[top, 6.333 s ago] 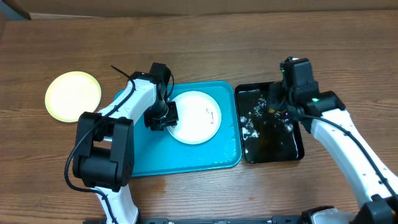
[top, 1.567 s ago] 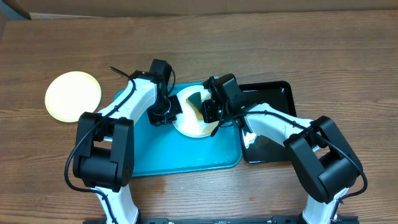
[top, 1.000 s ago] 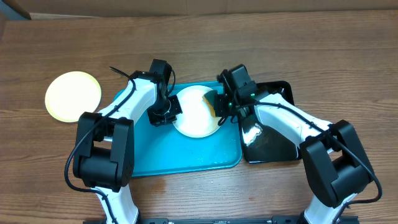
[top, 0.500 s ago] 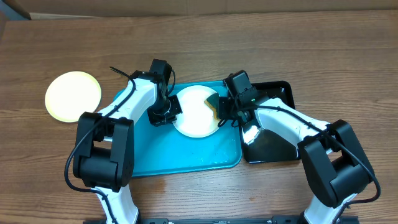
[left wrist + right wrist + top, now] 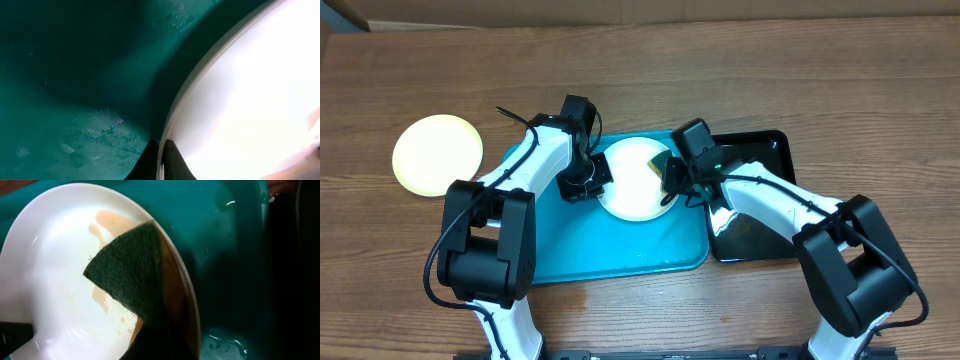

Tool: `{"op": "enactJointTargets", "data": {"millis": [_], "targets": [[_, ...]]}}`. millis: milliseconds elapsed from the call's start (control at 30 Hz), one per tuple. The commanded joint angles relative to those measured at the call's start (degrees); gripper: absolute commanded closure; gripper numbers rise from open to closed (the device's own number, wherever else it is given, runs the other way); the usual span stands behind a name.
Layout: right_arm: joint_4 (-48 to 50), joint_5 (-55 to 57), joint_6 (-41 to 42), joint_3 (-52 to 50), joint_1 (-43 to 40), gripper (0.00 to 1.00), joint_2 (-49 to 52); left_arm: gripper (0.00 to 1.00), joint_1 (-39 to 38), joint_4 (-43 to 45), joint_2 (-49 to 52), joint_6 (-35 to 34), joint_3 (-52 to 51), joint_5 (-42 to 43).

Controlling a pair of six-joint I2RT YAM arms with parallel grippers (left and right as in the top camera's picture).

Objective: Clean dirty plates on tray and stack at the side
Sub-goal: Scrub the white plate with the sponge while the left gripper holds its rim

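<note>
The white plate (image 5: pixel 632 182) lies in the 1 o'clock part of the turquoise tray (image 5: pixel 610 245), which sits on the wooden table (image 5: pixel 720 80). The left gripper (image 5: pixel 588 182) is at the plate's 9 o'clock rim. In the left wrist view its two dark fingertips (image 5: pixel 172 161) are clenched on that rim, one on each side of it. The right gripper (image 5: pixel 672 178) is at the plate's 3 o'clock side, grasping a green scouring sponge (image 5: pixel 127 275) with a yellow-brown backing. The sponge is pressed flat against the plate's inner surface near the rim. A brownish smear (image 5: pixel 100 230) shows on the white surface beside the sponge, at about 11 o'clock of it. A pale yellow-green plate (image 5: pixel 437 153) rests on the bare table at 9 o'clock of the tray, well apart from it. A black tray (image 5: pixel 770 225) lies just beside the turquoise tray at its 3 o'clock side.
</note>
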Motion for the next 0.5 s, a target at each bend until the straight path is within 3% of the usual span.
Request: {"op": "enactJointTargets", "data": {"millis": [0,467], "targets": [[0.1,3.6,4.9,-0.5,1.1,0.96,0.4,0.95,-0.5,0.0,2.3,0.3,-1.1,-2.2],[1.0,0.8,8.2,-0.5,1.7,0.96,3.5,0.95,-0.5,0.0,2.3,0.3,-1.1,-2.2]]}}
